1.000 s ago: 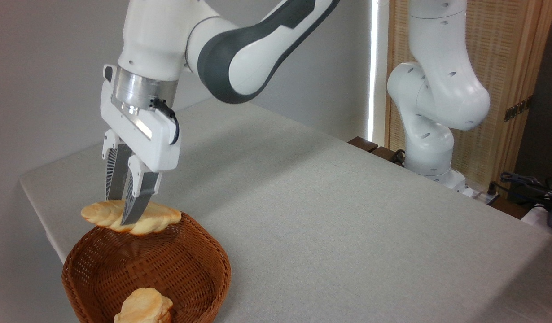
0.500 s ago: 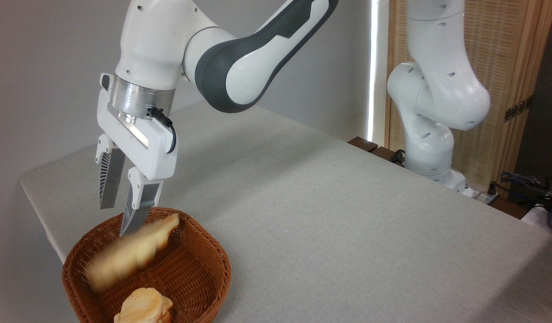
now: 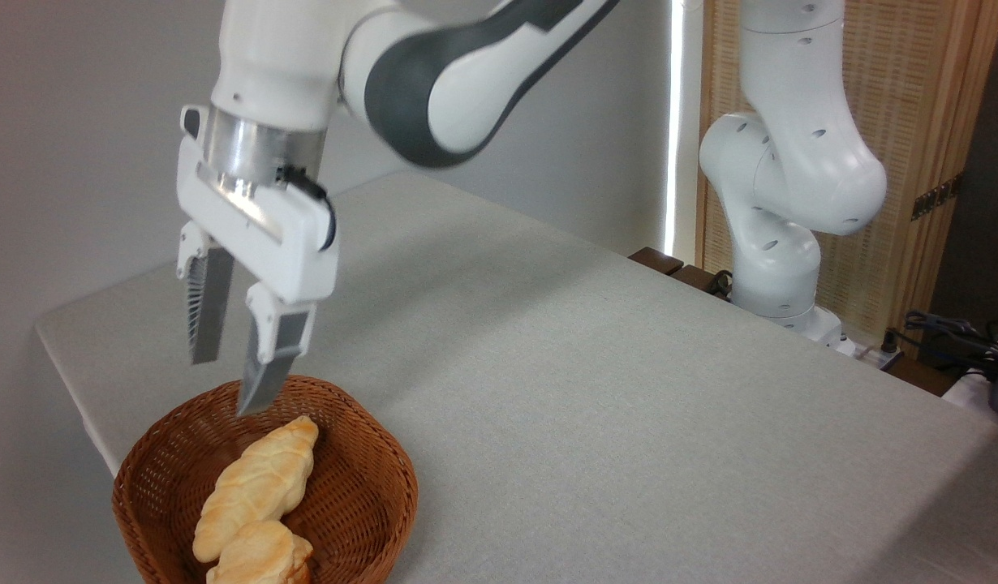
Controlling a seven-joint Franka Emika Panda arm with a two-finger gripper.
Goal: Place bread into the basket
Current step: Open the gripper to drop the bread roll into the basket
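Note:
The long braided golden bread [image 3: 260, 487] lies inside the round brown wicker basket [image 3: 361, 462] at the lower left, slanting from upper right to lower left. My gripper [image 3: 227, 385] hangs just above the basket's far rim, open, with nothing between its fingers [image 3: 268, 365]. It is clear of the bread, a short way above the loaf's upper tip.
A shorter, chunky pale-golden bread piece [image 3: 260, 558] rests at the front of the basket, touching the long loaf. The basket sits near the table's left front edge [image 3: 77, 389]. The arm's base [image 3: 779, 268] stands at the table's far right, with cables [image 3: 961, 341] beyond.
The gripper opened and let go of the bread, which fell from above the basket's rim and now lies still inside. The gripper has risen slightly.

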